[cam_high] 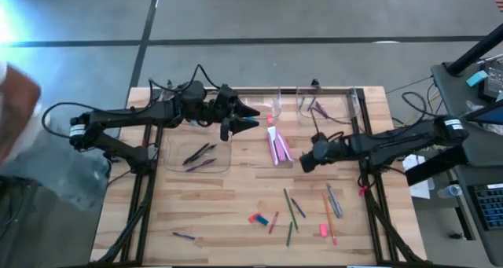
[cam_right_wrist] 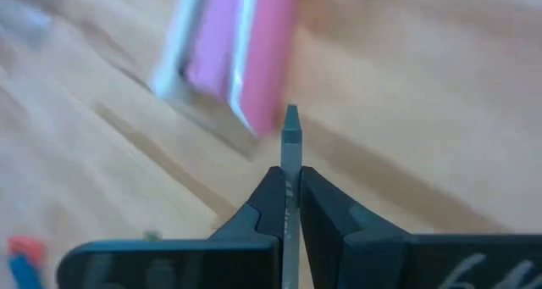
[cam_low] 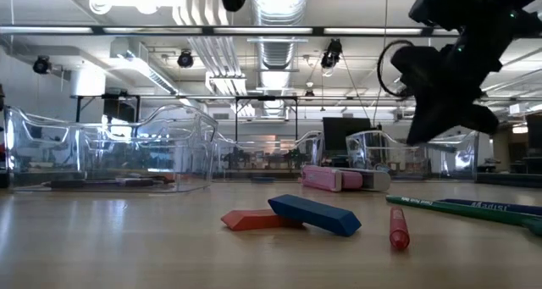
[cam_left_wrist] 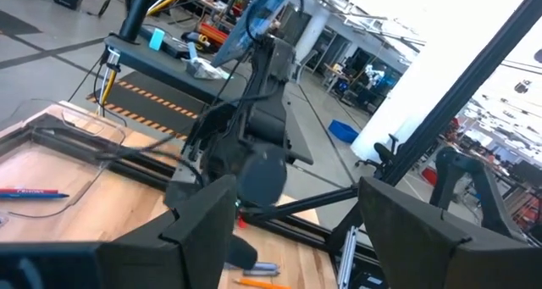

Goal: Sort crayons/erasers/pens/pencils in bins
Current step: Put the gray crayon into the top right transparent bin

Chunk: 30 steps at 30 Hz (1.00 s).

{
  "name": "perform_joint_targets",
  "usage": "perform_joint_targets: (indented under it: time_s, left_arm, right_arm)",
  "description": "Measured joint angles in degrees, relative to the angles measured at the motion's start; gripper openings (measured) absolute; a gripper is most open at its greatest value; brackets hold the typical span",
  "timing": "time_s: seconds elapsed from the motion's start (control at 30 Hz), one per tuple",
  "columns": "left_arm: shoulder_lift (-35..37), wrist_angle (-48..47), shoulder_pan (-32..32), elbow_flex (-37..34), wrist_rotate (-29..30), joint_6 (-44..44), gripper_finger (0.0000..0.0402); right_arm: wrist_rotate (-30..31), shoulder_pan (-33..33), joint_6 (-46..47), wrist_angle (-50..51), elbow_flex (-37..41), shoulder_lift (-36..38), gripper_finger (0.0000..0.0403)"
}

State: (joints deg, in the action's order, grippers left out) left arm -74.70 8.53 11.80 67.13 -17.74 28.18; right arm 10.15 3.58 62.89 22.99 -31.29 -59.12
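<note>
On wood-grain table (cam_high: 236, 197), stubby erasers (cam_high: 258, 218)

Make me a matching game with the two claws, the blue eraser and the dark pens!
Things:
1. left claw
2. right claw
3. blue eraser
4. dark pens

States:
A. shut, holding nothing
B. leaning on a red eraser
C. open, holding nothing
D. lying inside a clear bin

Pairs: 1-C, 2-A, 3-B, 4-D
</note>
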Motion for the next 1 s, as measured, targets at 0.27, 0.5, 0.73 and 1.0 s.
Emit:
perform_joint_targets:
  time_s: [0.27, 0.5, 0.73, 1.0]
  left_arm:
    - [0.0, 0.03, -0.64, 0.0, -0.01, 0.02, 0.0235]
    - [-0.02, 0.04, -0.69, 0.0, 0.0, 0.02, 0.0235]
    - [-0.07, 0.03, -0.73, 0.0, 0.0, 0.04, 0.0235]
    - [-0.07, 0.03, -0.73, 0.0, 0.0, 0.07, 0.0235]
  right_arm:
    - [0.95, -11.38, -6.96, -1.9, -0.11, 8.74, 0.0013]
    - [1.08, -26.71, -14.77, -3.04, -0.12, 13.25, 0.0013]
    - [0.31, -41.35, -17.93, -12.29, -0.13, 11.02, 0.0013]
    - [-1.58, -47.72, -21.99, -14.82, -0.18, 6.94, 0.0074]
